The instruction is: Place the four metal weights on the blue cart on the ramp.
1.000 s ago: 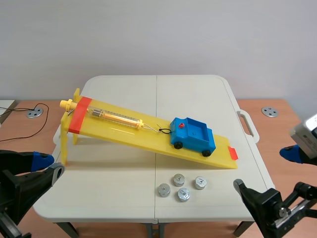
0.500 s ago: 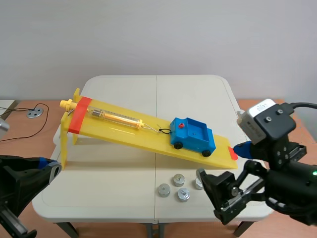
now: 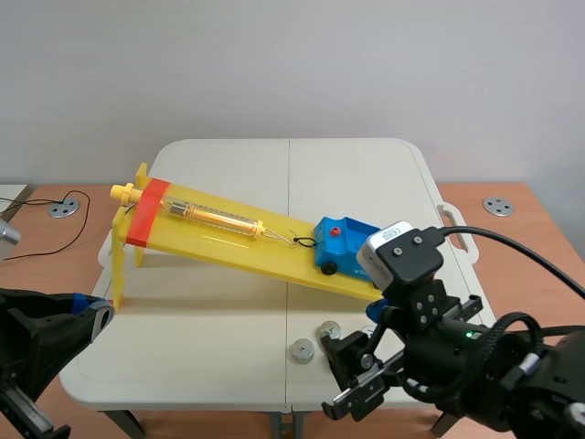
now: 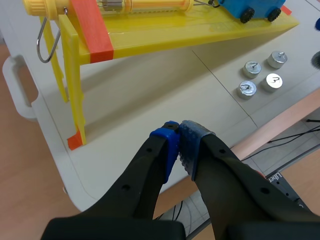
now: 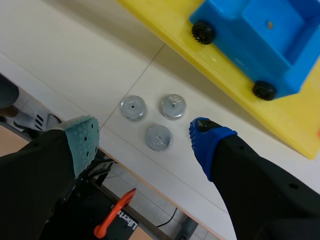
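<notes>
Since a second ago my right arm has swung in from the table's right edge and now hangs over the weights. All four small round silver metal weights (image 4: 273, 81) sit clustered on the white folding table (image 3: 201, 311), just beside the low end of the yellow plastic ramp (image 3: 228, 240). None is loaded yet. Near that low end stands the blue plastic cart (image 5: 270, 35), no weight in its bed.

My right gripper (image 5: 145, 140) is above the cluster, fingers spread wide and empty. Three weights show between them; the fourth is out of that view. My left gripper (image 4: 179, 145) is pressed closed on nothing, well apart by the ramp's high end.

Step in hand: approach to the first pick. Next, I judge: descend, straddle one weight without nudging its neighbours, close.
</notes>
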### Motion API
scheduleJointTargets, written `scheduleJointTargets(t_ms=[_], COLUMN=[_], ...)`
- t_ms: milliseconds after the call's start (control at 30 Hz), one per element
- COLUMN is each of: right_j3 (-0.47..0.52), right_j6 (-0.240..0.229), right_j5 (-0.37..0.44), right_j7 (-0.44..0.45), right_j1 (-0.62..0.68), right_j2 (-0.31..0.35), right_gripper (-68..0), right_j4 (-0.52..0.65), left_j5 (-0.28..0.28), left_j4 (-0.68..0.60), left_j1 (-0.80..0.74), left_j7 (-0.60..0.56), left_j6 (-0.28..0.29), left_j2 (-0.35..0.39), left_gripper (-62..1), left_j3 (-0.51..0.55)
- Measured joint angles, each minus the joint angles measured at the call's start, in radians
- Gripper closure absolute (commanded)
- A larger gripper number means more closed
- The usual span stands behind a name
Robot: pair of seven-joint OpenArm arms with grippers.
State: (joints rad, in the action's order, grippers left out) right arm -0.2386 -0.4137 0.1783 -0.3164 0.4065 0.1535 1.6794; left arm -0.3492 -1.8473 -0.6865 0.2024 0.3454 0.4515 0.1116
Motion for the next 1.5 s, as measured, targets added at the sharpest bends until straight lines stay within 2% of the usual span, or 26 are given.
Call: scheduleJointTargets(t_ms=[267, 400, 833, 1100, 1500], right_j3=[-0.059, -0.086, -0.175, -0.205, -0.216], right_j6=[0.018, 0.056, 0.113, 0.152, 0.161], right_j5=[-0.069, -0.117, -0.22, -0.245, -0.246], right_j7=[0.002, 0.003, 0.032, 0.05, 0.065], right_j1=[-0.053, -0.068, -0.146, -0.189, -0.231], right_j2=[-0.054, -0.068, -0.107, -0.113, -0.137], right_gripper=[-37.9, -37.9, -35.9, -35.9, -33.1], right_j4=[-0.106, -0.124, -0.249, -0.333, -0.402], left_j5=[0.0, 0.0, 0.0, 0.0, 0.0], left_j4=[0.0, 0.0, 0.0, 0.0, 0.0], left_j1=[0.0, 0.0, 0.0, 0.0, 0.0], left_j7=[0.0, 0.0, 0.004, 0.004, 0.006], left_j6=[0.0, 0.0, 0.0, 0.0, 0.0], left_j2=[0.0, 0.0, 0.0, 0.0, 0.0], left_gripper=[-2.9, -2.9, -2.9, -2.9, -2.9], left_j3=[0.0, 0.0, 0.0, 0.0, 0.0])
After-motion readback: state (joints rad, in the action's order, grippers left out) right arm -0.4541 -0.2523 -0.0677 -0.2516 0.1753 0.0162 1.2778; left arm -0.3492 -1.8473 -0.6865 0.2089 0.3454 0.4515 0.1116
